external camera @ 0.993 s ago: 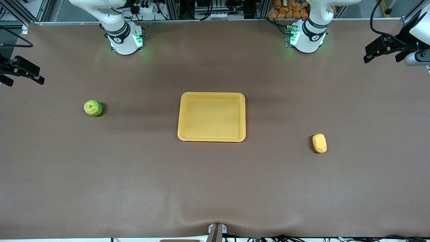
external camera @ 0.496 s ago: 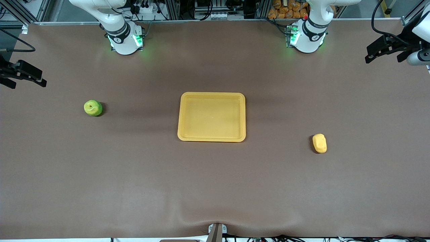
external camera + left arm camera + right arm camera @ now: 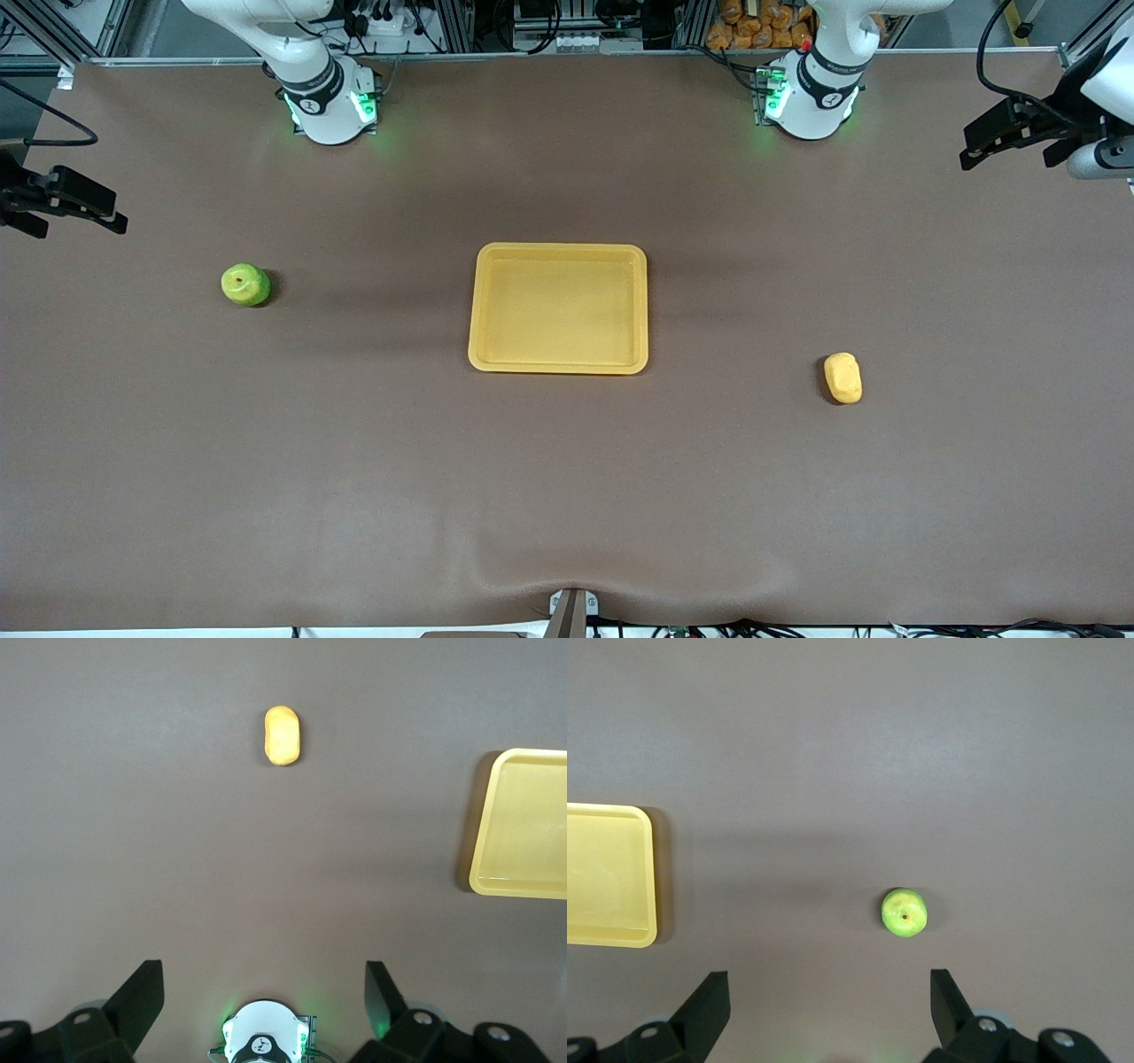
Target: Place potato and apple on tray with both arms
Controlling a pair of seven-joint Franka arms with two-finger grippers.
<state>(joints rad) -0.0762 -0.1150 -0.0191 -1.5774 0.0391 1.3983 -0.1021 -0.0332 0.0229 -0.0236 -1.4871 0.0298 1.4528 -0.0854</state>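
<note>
Front view shows the brown table filling nearly the whole scene, with the two arm bases along its upper edge. At its middle lies the tray, a shallow yellow-orange rectangle with a raised rim and nothing in it. The left arm and right arm rise from their bases and lean out toward their own ends of the table. The left gripper hangs high over the left arm's end of the table, its two black fingers spread wide and holding nothing. The right gripper hangs high over the right arm's end, fingers likewise spread wide and empty. The apple, round and yellow-green with a brown stem dimple, sits on the table toward the right arm's end, well apart from the tray and about level with its upper half. The potato, an oblong yellow-orange lump, lies toward the left arm's end, well apart from the tray and a little nearer to the front camera than the apple
</note>
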